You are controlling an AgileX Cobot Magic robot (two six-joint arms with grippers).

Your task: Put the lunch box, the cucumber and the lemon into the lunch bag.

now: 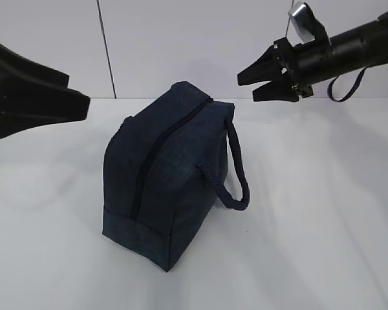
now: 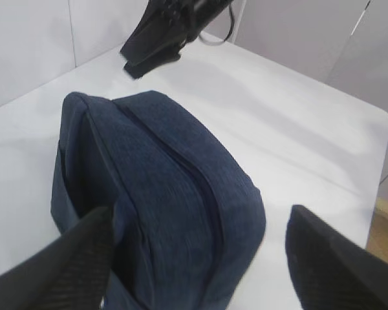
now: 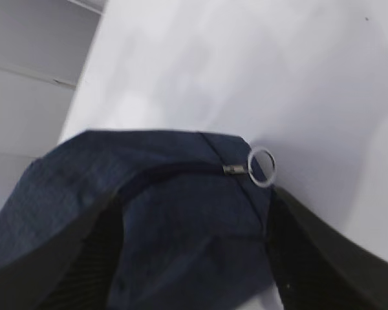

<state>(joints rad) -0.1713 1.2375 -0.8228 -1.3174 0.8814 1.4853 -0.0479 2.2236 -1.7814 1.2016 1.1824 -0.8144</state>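
Note:
The dark navy lunch bag (image 1: 168,187) stands on the white table with its top zipper (image 1: 158,145) shut. Its silver ring pull (image 3: 261,167) lies at the end that the right wrist view shows. My left gripper (image 1: 77,93) hovers open to the left of the bag, clear of it. In the left wrist view the left gripper (image 2: 200,252) frames the bag's near end (image 2: 181,213) without touching. My right gripper (image 1: 247,89) hangs open in the air above the bag's far end, with nothing in it. The lunch box, the cucumber and the lemon are out of view.
A thick rope handle (image 1: 236,174) loops out from the bag's right side toward the table (image 1: 323,213). A white panelled wall (image 1: 181,39) closes off the back. The table's right edge (image 2: 381,148) shows in the left wrist view.

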